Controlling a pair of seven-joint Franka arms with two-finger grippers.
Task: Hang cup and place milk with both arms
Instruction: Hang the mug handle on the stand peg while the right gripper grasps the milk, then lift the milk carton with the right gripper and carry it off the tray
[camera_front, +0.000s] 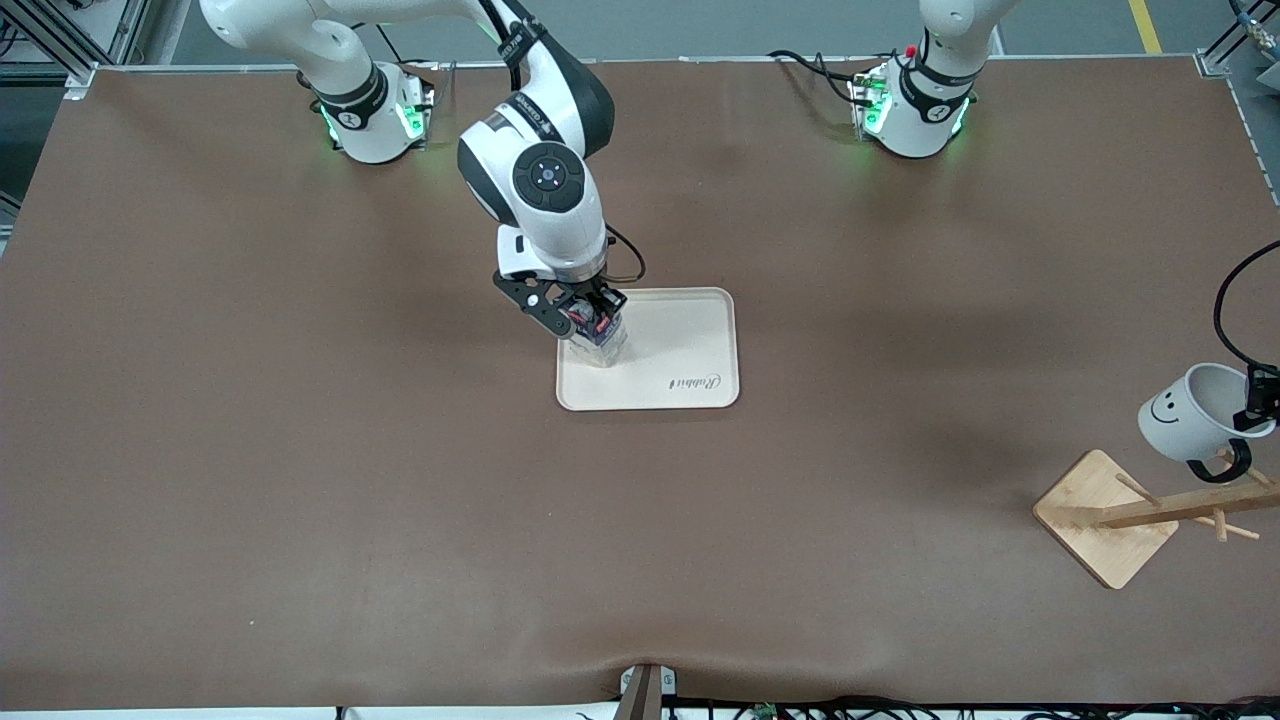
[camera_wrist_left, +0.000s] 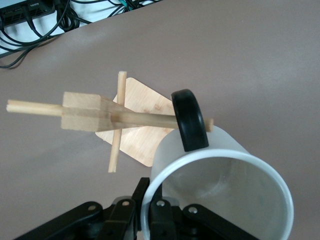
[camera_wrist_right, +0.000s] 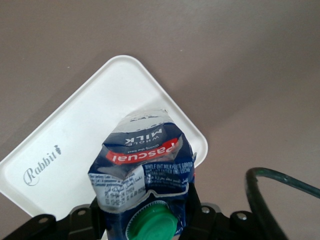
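Observation:
My right gripper (camera_front: 590, 312) is shut on the milk (camera_front: 597, 340), a dark-blue and white carton with a green cap (camera_wrist_right: 152, 223) and a red label. It holds the carton over the cream tray (camera_front: 690, 330) at the corner toward the right arm's end. The tray also shows in the right wrist view (camera_wrist_right: 75, 150). My left gripper (camera_front: 1262, 395) is shut on the rim of the cup (camera_front: 1190, 412), a white mug with a smiley face. The cup is tilted, and its black handle (camera_wrist_left: 189, 119) is at the tip of a peg of the wooden rack (camera_front: 1120, 515).
The rack's square base (camera_wrist_left: 142, 107) stands near the left arm's end of the table, close to the table's edge. Its post leans toward that edge with short cross pegs. A black cable (camera_front: 1230, 300) hangs by the left gripper.

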